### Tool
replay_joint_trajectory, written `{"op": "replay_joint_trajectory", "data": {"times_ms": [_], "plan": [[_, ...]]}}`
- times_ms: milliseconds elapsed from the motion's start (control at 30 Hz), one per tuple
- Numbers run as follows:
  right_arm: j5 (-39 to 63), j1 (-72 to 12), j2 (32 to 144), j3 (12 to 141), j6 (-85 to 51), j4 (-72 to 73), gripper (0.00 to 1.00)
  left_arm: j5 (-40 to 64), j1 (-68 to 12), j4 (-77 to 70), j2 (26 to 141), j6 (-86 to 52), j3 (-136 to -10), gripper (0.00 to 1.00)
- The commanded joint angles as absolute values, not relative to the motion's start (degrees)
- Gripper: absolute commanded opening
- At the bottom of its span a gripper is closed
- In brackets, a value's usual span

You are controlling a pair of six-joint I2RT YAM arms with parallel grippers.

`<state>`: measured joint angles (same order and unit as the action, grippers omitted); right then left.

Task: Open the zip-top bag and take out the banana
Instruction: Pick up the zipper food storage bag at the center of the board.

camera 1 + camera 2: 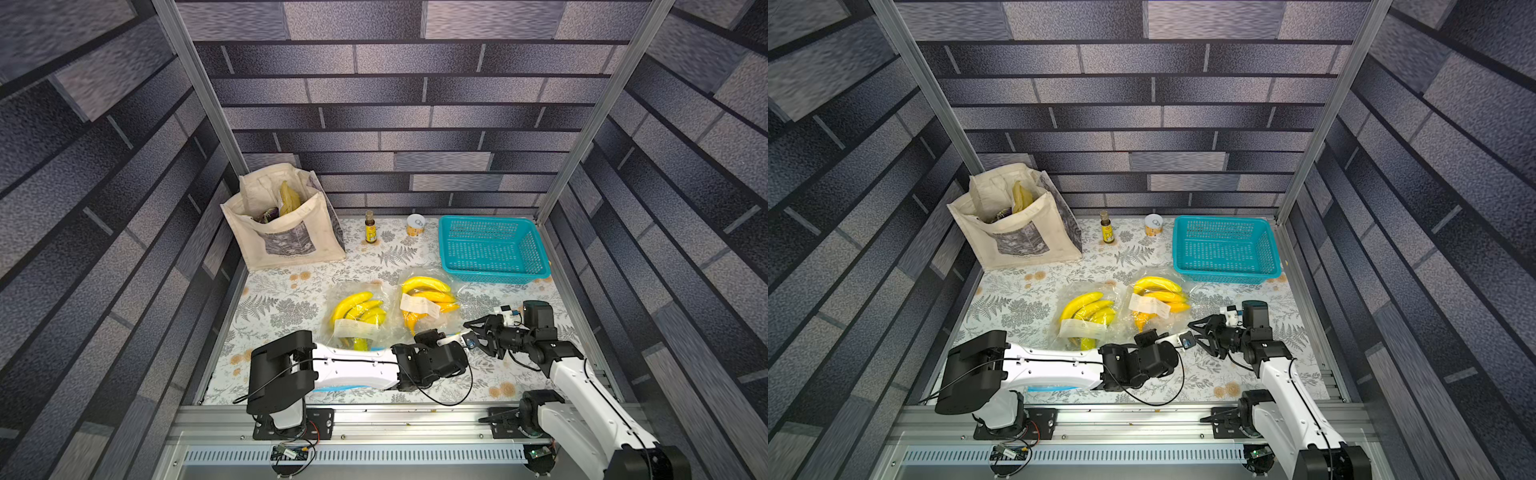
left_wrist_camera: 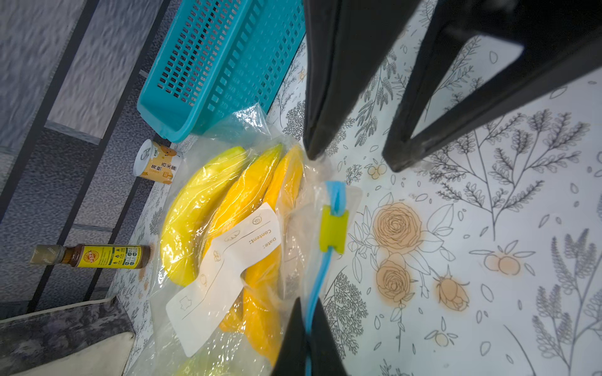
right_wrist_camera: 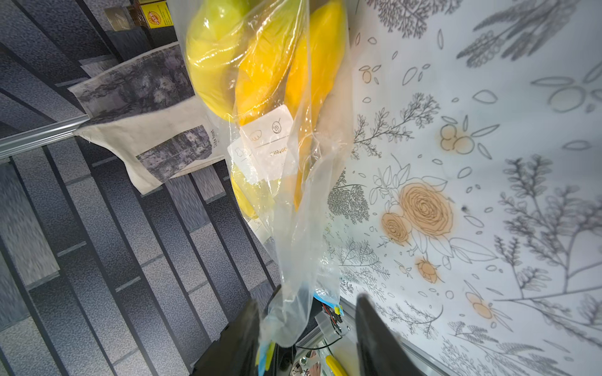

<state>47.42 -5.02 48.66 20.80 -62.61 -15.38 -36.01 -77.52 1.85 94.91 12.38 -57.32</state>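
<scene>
Found the zip-top bag [image 1: 432,297] lying on the floral table [image 1: 291,299] just off centre toward 3 o'clock, bananas [image 1: 424,284] inside under a white label [image 1: 419,306]. Noted a second bag of bananas [image 1: 358,316] just beside it at its 9 o'clock; touching or apart, cannot tell. Logged the left gripper [image 2: 308,312] pinched shut on the blue zip track [image 2: 321,280] along the zip-top bag's near edge, around its 6 o'clock. Spotted the green slider [image 2: 334,229] seated on that track, between the left gripper and the right gripper [image 2: 353,161]. Recorded the right gripper with jaws parted and closed on nothing, one fingertip at the bag's clear plastic beside the end of the track. Saw, in the right wrist view, loose plastic of the bag passing between its fingers [image 3: 374,332] and draped against one of them. Could not tell whether the zip is parted past the slider. Placed a teal basket [image 1: 492,249] at 2 o'clock of the table, a small can [image 1: 416,225] and a brown bottle [image 1: 370,226] near 12 o'clock by the back wall, both upright, and a canvas tote [image 1: 286,232] at 10 o'clock, standing open.
</scene>
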Motion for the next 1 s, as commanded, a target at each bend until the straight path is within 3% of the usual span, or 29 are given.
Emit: {"op": "replay_joint_trajectory", "data": {"times_ms": [0,333,633,867,967], "plan": [[48.02,-4.96,48.97,20.10,-65.12,-11.70,0.50,-35.83,-77.70,0.54,92.19,11.16,-56.28,0.02],[48.66,-6.01,44.15,17.45,-74.65,-7.27,0.50,-34.51,-77.87,-1.97,93.87,13.21,-57.44,0.02],[48.08,-7.71,47.19,18.65,-76.97,-3.56,0.49,-33.84,-78.13,-3.11,93.65,13.62,-57.06,0.02],[47.68,-8.97,50.06,19.70,-77.13,-1.18,0.32,-32.73,-78.21,-3.88,93.69,13.97,-57.11,0.03],[47.71,-9.00,50.09,21.02,-76.95,-1.69,0.30,-32.35,-78.22,-3.83,93.75,13.95,-56.89,0.03]]}}
